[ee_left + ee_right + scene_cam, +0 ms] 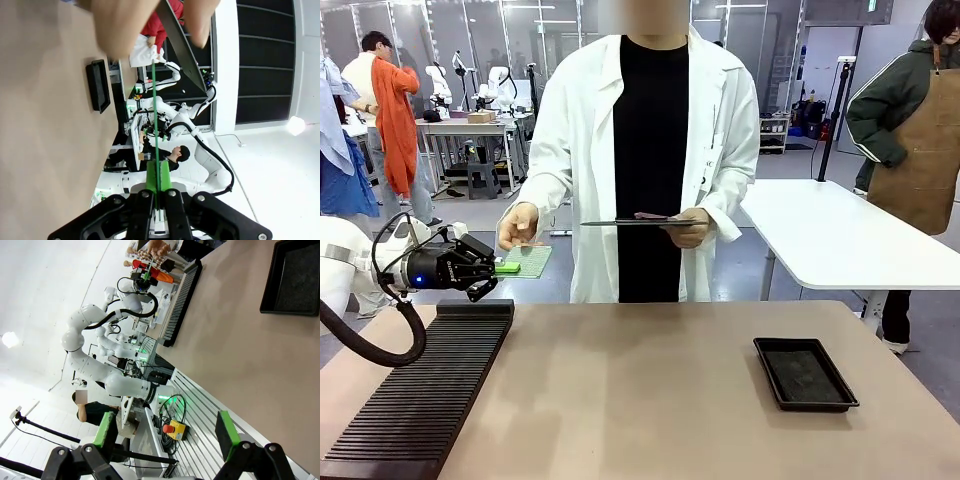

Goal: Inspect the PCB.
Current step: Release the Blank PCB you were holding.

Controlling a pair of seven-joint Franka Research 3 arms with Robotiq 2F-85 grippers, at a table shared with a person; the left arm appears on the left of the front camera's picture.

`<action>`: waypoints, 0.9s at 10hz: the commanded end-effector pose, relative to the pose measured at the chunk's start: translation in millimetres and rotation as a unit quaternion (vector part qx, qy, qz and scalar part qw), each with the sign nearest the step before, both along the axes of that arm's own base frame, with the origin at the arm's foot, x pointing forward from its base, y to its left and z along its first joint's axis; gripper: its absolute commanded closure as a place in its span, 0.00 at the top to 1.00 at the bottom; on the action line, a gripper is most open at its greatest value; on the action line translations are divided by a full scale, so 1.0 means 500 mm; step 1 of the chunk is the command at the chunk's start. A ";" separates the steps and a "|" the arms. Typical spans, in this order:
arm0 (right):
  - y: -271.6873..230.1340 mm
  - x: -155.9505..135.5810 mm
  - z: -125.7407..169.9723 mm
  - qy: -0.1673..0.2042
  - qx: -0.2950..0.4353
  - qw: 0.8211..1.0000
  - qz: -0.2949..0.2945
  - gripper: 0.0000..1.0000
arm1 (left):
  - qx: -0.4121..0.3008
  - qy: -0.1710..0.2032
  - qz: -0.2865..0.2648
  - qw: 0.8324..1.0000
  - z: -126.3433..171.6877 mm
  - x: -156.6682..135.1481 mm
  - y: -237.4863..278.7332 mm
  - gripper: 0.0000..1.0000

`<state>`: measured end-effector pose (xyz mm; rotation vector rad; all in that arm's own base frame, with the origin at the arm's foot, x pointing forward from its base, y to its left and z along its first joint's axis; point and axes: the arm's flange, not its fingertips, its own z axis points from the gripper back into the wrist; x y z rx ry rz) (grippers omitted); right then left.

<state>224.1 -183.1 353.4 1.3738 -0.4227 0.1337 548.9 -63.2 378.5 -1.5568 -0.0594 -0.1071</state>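
Left jaws: pinching the near edge of the thin flat green circuit board (527, 261), which I hold level just past the desk (650, 390), on its far side.
Right jaws: spread, nothing between them.
Progress: handover looks underway to me; person's hand (518, 225) is near the board, and inspection remains.

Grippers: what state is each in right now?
Left gripper: closed on the PCB, with the person's hand at its far edge.
Right gripper: open, empty.
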 end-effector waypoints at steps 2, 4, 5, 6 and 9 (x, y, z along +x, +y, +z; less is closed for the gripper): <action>0.001 0.003 0.001 -0.002 0.001 1.000 -0.001 1.00 | 0.006 0.004 -0.001 1.000 0.010 -0.002 -0.003 0.00; 0.001 0.003 0.001 -0.002 0.001 1.000 -0.001 1.00 | 0.006 0.004 -0.001 1.000 0.010 -0.002 -0.003 0.00; 0.001 0.003 0.001 -0.002 0.001 1.000 -0.001 1.00 | 0.006 0.004 -0.001 1.000 0.010 -0.002 -0.003 0.00; 0.001 0.003 0.001 -0.002 0.001 1.000 -0.001 1.00 | 0.006 0.004 -0.001 1.000 0.010 -0.002 -0.003 0.00; 0.001 0.003 0.001 -0.002 0.001 1.000 -0.001 1.00 | 0.006 0.004 -0.001 1.000 0.010 -0.002 -0.003 0.00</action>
